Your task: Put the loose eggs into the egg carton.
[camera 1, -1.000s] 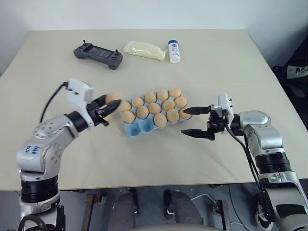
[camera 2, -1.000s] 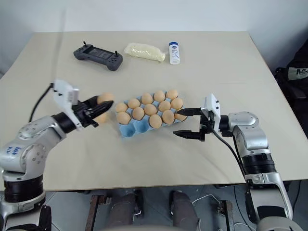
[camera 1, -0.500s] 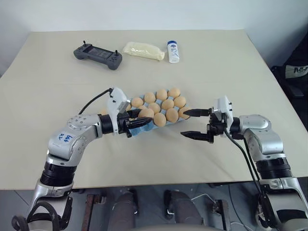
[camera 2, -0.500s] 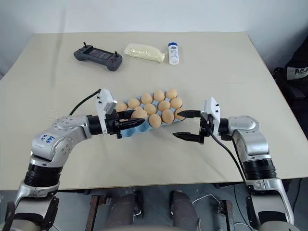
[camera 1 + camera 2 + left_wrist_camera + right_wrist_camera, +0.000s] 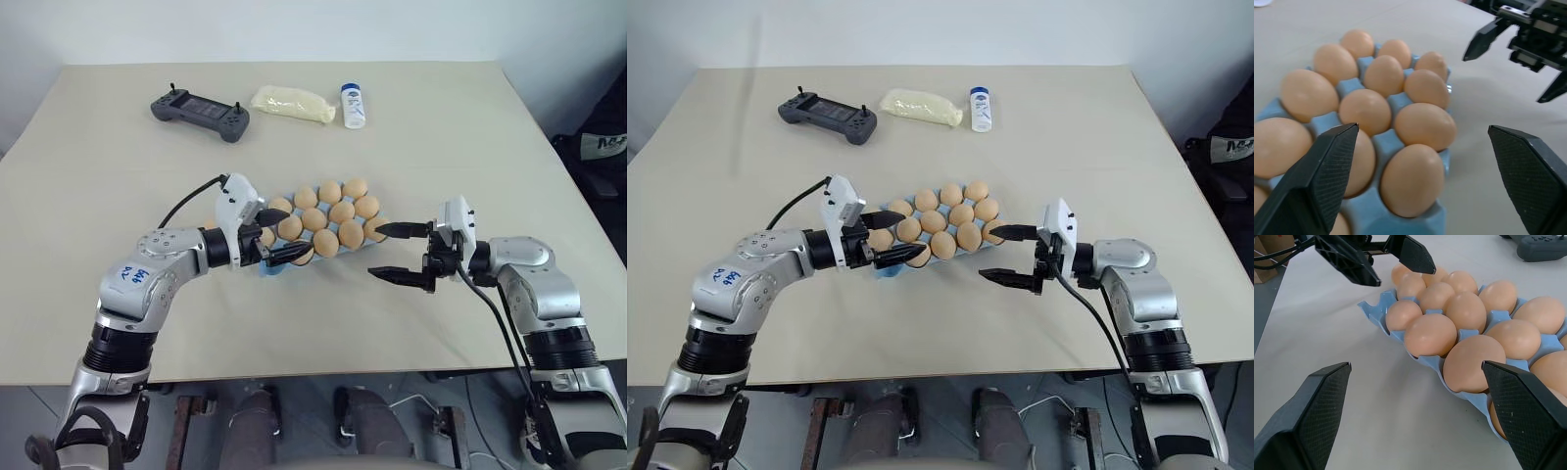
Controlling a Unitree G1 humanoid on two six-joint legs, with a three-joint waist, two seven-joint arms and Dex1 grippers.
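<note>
The light blue egg carton [image 5: 266,268] lies mid-table, its cups holding several tan eggs [image 5: 341,212]. One loose egg lies on the table left of the carton, mostly hidden behind my left arm. My left gripper [image 5: 285,234] is open over the carton's left end, one finger on each side of the eggs there, and grips none of them. From the left wrist view the eggs [image 5: 1424,126] rest in the cups between the spread fingers [image 5: 1327,166]. My right gripper [image 5: 376,251] is open and empty just off the carton's right end, pointing at it; its wrist view looks along the rows of eggs [image 5: 1430,335].
Along the far side of the table lie a dark grey game controller [image 5: 199,108], a pale yellow packet [image 5: 293,102] and a small white bottle [image 5: 354,104]. Bare tabletop surrounds the carton on the near side, up to the front edge [image 5: 313,377].
My left arm swung right with an egg from beside the carton to over its left end. Its jaws then opened and the egg now sits in the carton. The right arm stayed put.
</note>
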